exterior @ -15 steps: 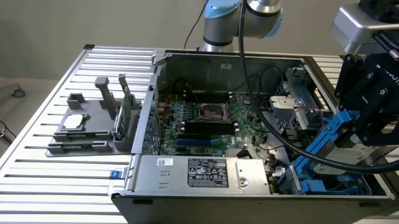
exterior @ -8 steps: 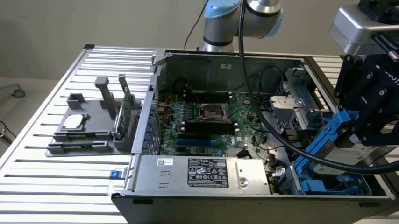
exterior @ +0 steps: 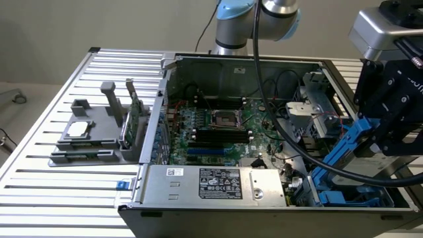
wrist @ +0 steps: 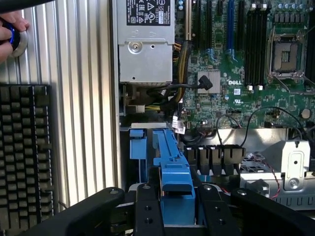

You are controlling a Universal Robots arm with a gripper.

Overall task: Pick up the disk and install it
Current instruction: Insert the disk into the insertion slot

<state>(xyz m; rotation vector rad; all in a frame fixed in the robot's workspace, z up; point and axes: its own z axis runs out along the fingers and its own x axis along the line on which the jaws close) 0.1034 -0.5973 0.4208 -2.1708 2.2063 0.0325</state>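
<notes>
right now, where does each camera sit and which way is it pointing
Exterior view: off the arm, raised, looking down into the open computer case; it shows the arm and the fingers closed on the tilted disk.
Wrist view: on the wrist, looking past the fingers and the disk into the case.
Shared: the disk, the motherboard, the power supply.

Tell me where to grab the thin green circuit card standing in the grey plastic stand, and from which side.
Probably from above: pinch the thin green circuit card across its two flat faces near the free top edge. It stands upright on edge, its lower part seated in the grey plastic stand.
</notes>
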